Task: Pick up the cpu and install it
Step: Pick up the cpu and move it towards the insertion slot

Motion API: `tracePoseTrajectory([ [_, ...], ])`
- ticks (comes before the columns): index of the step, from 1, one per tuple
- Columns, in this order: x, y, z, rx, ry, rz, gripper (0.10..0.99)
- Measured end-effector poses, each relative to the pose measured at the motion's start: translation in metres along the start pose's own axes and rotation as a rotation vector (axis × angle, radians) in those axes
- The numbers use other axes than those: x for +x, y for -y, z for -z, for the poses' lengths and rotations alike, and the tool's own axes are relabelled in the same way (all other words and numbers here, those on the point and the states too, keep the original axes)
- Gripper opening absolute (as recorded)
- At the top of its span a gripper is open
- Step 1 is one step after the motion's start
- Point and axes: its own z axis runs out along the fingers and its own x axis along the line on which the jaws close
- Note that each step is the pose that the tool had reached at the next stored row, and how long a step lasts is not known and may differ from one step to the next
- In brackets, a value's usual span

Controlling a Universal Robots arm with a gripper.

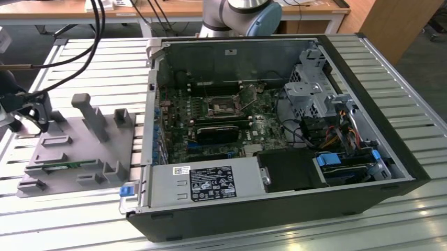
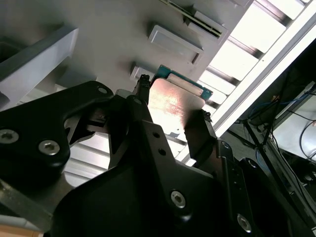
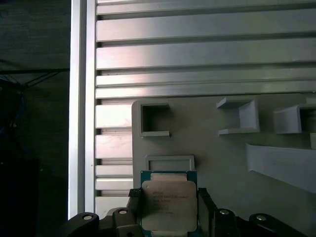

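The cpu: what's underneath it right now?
The grey fixture tray extends to one side of the cpu, bare slatted worktop to the other; the spot directly beneath is covered by the chip itself.

Our hand (image 1: 29, 112), closed on the cpu (image 3: 169, 205), sits at the grey fixture's (image 1: 66, 126) corner. Tall posts (image 1: 89, 117) stand just beside it toward the exterior view's right. Between fixture and motherboard (image 1: 209, 112) rises the case wall (image 1: 151, 120) (the case lies open on top). Over the board, the drive cage (image 1: 311, 78) and cables (image 1: 328, 136) crowd the exterior view's right side. Bare slatted worktop (image 1: 77, 214) borders the fixture.
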Motion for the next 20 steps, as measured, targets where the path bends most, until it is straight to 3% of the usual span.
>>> tracePoseTrajectory([
  [20, 0.001, -0.002, 0.0164, 0.0, 0.0001, 0.0, 0.541],
])
